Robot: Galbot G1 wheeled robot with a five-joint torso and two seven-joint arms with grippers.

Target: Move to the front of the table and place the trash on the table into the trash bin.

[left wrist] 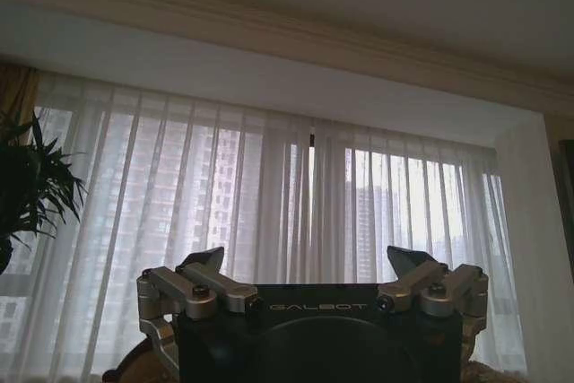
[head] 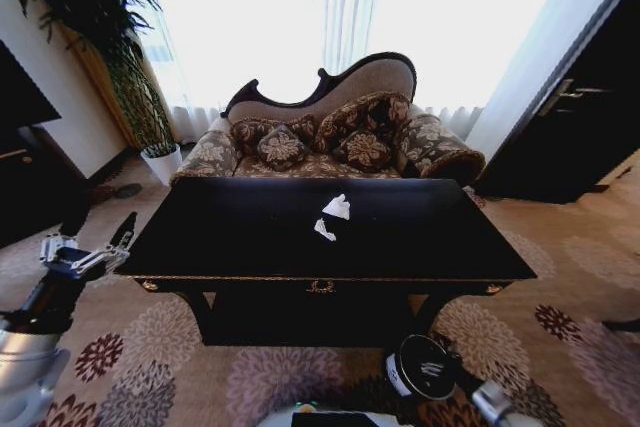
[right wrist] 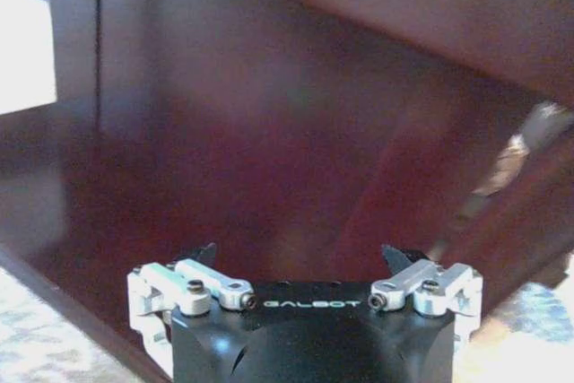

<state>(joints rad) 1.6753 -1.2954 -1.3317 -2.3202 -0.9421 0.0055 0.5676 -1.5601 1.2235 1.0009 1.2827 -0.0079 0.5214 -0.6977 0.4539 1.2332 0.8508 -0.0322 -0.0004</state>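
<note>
While we face the glossy black table (head: 420, 237) with its gold-trimmed apron, a crumpled white tissue (head: 337, 207) and a small white paper scrap (head: 324, 230) lie near each other at mid-top. Our left gripper (head: 92, 243) hovers beside the table's left corner, metal fingers spread wide and empty. Our right gripper (right wrist: 300, 262), equally agape and empty, faces dark polished wood.

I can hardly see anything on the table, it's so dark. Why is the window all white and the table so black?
Head view: bright daylight through the sheer white curtains washes the window out, so the glossy black wooden table looks dark, and the crumpled white tissue stands out. Left wrist view: the open left pincer is dark against the light. Right wrist view: the reddish-brown surface beyond the open right pincer is blurred.
</note>
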